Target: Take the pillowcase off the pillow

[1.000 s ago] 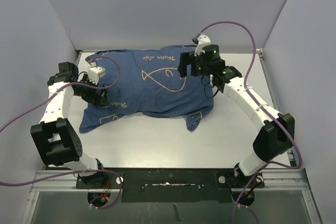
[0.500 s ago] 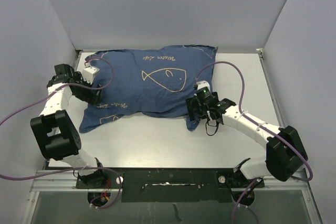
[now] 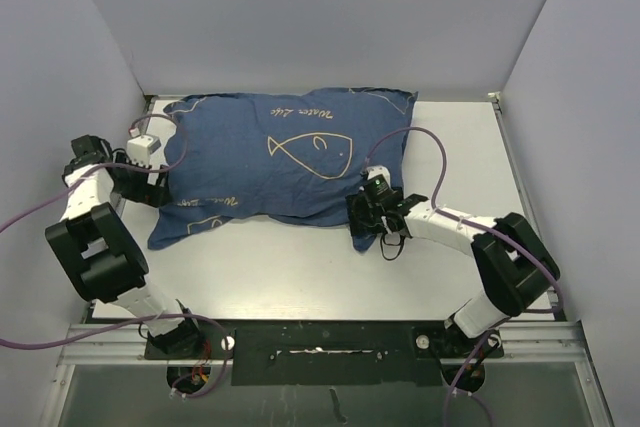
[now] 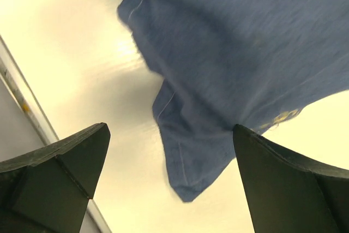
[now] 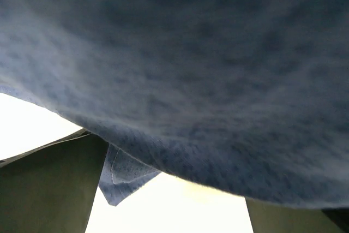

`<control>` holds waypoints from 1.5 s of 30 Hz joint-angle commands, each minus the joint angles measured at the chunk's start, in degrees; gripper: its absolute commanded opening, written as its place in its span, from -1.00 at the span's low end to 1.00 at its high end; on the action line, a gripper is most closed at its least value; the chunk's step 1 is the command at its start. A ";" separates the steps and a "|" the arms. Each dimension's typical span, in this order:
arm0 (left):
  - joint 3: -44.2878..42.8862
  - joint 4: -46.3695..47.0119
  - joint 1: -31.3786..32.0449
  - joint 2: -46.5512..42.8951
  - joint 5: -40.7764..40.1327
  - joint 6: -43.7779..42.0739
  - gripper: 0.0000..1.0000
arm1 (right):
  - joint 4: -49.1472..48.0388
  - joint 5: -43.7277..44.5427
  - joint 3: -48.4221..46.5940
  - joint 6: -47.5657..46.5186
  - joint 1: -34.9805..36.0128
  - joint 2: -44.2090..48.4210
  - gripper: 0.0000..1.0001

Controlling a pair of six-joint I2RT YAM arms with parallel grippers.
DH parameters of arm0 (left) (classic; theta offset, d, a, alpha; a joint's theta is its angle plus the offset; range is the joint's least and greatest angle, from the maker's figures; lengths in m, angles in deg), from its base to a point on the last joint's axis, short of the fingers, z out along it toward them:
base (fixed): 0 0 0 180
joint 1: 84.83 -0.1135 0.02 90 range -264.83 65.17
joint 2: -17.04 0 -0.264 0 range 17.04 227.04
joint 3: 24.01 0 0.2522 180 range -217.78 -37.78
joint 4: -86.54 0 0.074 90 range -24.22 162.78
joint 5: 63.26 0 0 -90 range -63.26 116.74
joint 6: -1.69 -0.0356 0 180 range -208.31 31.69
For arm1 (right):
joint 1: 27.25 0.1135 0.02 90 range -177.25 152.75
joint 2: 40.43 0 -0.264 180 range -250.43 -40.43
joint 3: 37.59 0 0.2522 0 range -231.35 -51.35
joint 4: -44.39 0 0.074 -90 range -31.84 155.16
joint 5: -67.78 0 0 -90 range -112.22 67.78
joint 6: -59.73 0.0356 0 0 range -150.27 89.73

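Since no white shows anywhere, pillow looks fully inside pillowcase (image 3: 290,157). It lies plump across table (image 3: 300,267) centre, running roughly 9 to 2 o'clock, fish drawing up. My read: task is at the very start. Nothing is pulled off yet and the whole case is left to strip. Can't tell from these views which end is the opening.

L gripper (image 3: 152,185) sits low at the case's 9 o'clock edge, fingers spread wide & holding nothing. Its wrist cam shows a loose hemmed corner (image 4: 188,173) of blue cloth between them, w/ bare table on both sides.

R gripper (image 3: 362,219) is at the case's 5 o'clock corner, fingers also wide apart, no grip. Bulging cloth fills its wrist view, w/ a small flap (image 5: 122,181) hanging just beside one finger. Whether the fingers touch cloth, can't tell.

Around: purple cable (image 3: 410,130) of R arm arcs over the case's 3 o'clock end & could snag cloth during a pull. Grey walls (image 3: 300,17) close in at 9, 12 & 3 o'clock, leaving little room to drag the case outward.
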 commanded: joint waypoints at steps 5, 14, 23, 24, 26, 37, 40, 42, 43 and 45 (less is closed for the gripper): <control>1.30 -12.76 -5.38 -3.01 8.88 -11.33 0.96 | -7.96 0.24 -0.17 1.82 1.72 -2.72 0.96; 8.42 2.09 -2.04 0.83 6.13 -4.94 0.96 | -7.98 3.35 3.31 1.63 1.59 -0.40 0.32; 5.53 6.22 1.08 8.19 2.99 -0.36 0.30 | -3.34 1.64 4.70 1.36 -4.10 7.68 -0.51; 5.19 5.61 1.54 8.05 3.31 -0.26 0.07 | -2.68 1.66 4.56 1.07 -4.52 9.00 -0.66; 4.29 4.37 2.26 7.07 4.36 0.25 -0.51 | -0.66 2.68 3.86 0.54 -4.89 11.55 -1.00; -7.30 -10.09 0.17 -2.77 19.50 5.33 -1.00 | 12.55 8.11 -3.92 -3.83 -4.00 29.05 -1.00; -7.50 -12.22 -1.86 -6.52 22.29 5.30 -1.00 | 16.61 9.50 -5.86 -4.25 -1.96 34.56 -1.00; -7.18 -13.41 -4.23 -8.55 24.70 4.88 -1.00 | 19.62 10.96 -7.57 -4.29 0.62 37.61 -1.00; -7.24 -14.18 -5.33 -9.49 25.87 4.64 -1.00 | 21.24 11.76 -8.65 -4.19 1.82 38.95 -1.00; -8.23 -16.00 -7.19 -10.88 27.90 4.19 -1.00 | 24.13 12.65 -11.02 -3.71 3.84 41.06 -1.00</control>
